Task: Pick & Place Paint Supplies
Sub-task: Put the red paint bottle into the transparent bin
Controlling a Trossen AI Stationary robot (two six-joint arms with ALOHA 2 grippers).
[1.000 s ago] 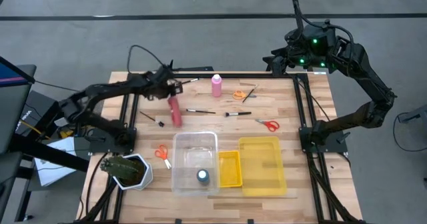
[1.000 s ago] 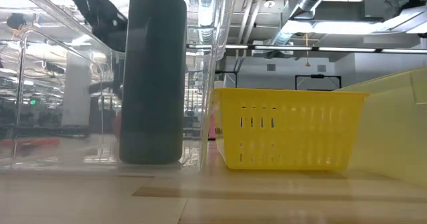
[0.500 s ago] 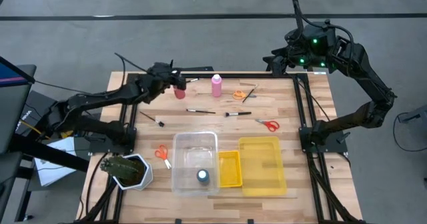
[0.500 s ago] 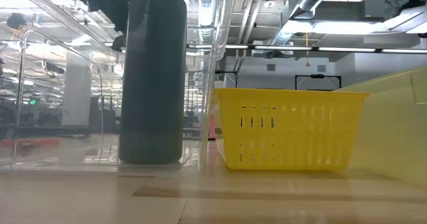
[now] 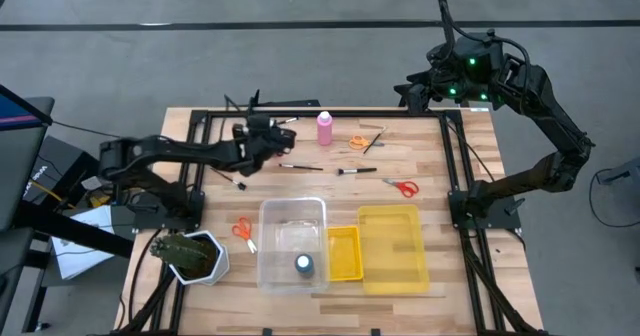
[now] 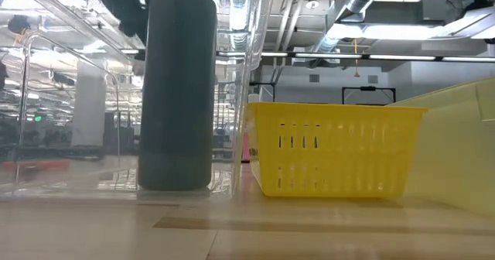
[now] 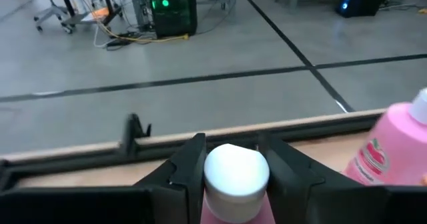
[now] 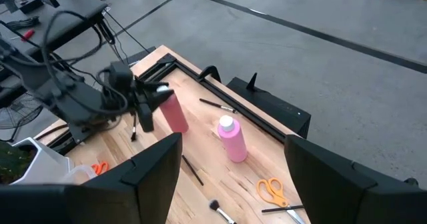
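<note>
Left end effector [image 7: 230, 177] is clamped on a red paint bottle [image 7: 235, 184], white cap between my fingers [image 7: 187, 174], lifted over the table's [image 5: 440, 191] far left part. Just past it I see the pink paint bottle [image 5: 325, 127] upright near the far edge, orange scissors [image 5: 357, 142] beside it. Closer to me, a dark bottle [image 5: 304, 265] stands in the clear bin [image 5: 291, 216]; paintbrushes [image 5: 300, 166] lie between. Right end effector [image 8: 233, 161] hangs spread wide, off the far right corner, gripping nothing.

Grey concrete floor [image 5: 300, 56] with dark lines surrounds the table.
</note>
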